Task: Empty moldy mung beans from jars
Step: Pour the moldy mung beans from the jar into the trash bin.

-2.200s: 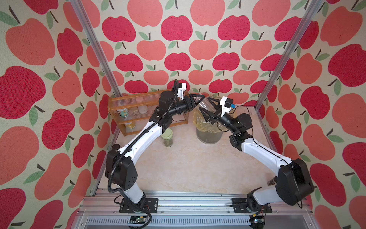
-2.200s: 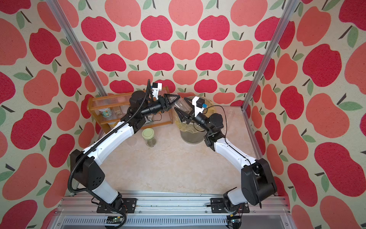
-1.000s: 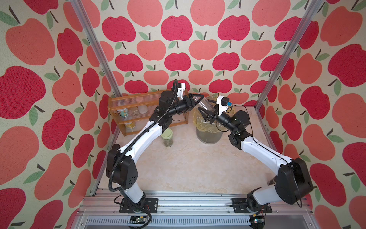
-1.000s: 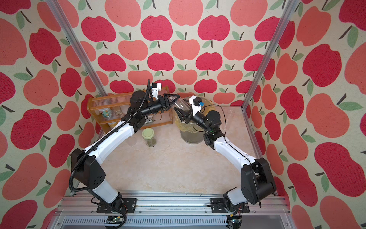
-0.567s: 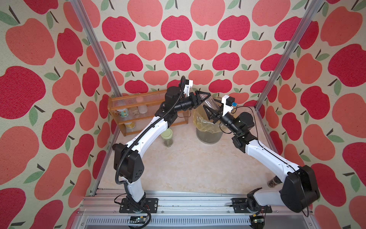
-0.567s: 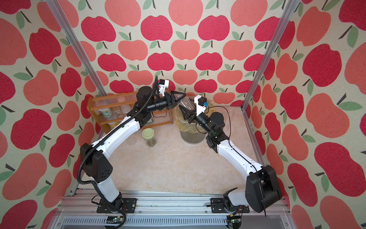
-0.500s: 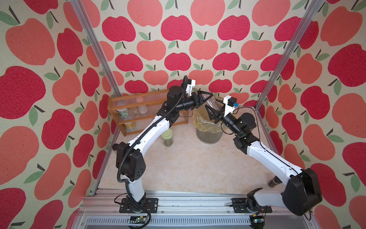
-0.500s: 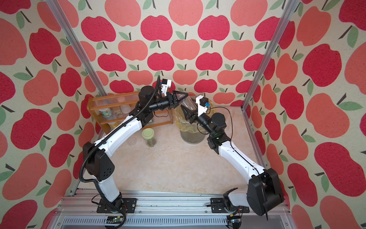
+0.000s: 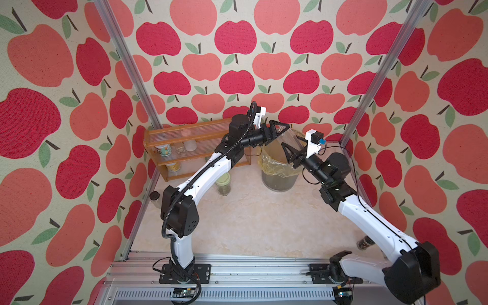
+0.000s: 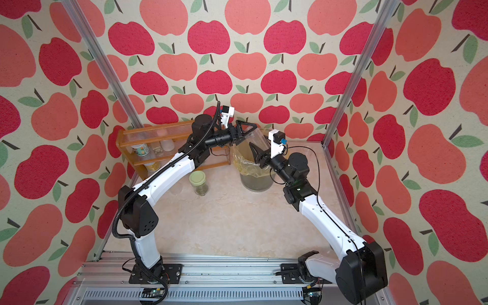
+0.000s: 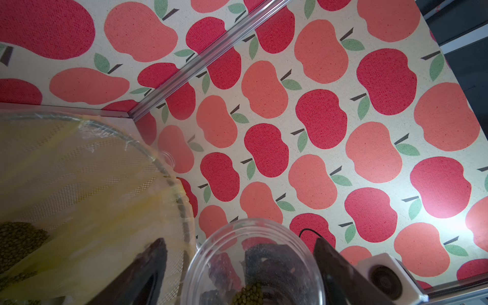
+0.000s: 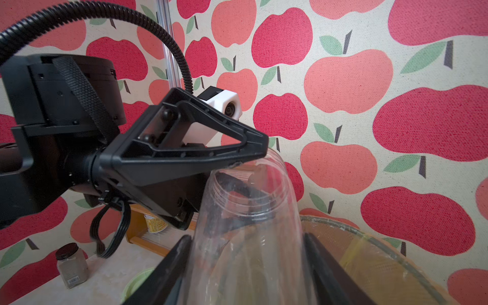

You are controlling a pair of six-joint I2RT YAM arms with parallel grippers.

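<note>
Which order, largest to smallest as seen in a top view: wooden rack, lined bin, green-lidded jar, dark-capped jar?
1. wooden rack, though the left arm hides part of it
2. lined bin
3. green-lidded jar
4. dark-capped jar, clearly smallest

Walls [image 9: 237,66]: cream cloth printed with apples in 2 shades, deep red and coral, with green leaves and dark stems.
Tabletop [image 9: 250,224]: pale beige, marbled.
Rack [image 9: 146,140]: orange-brown wood.
Bin liner [image 9: 274,163]: translucent yellow.
Mung beans [image 11: 15,240]: dull olive.
Raised jar [image 12: 250,224]: clear.
Lid [image 10: 197,176] of the standing jar [image 10: 200,188]: pale green.
Cap [image 12: 66,250] of the small jar [image 12: 72,269]: dark brown.
Left arm [image 9: 208,171] and right arm [image 9: 369,221]: white shells, black joints.
</note>
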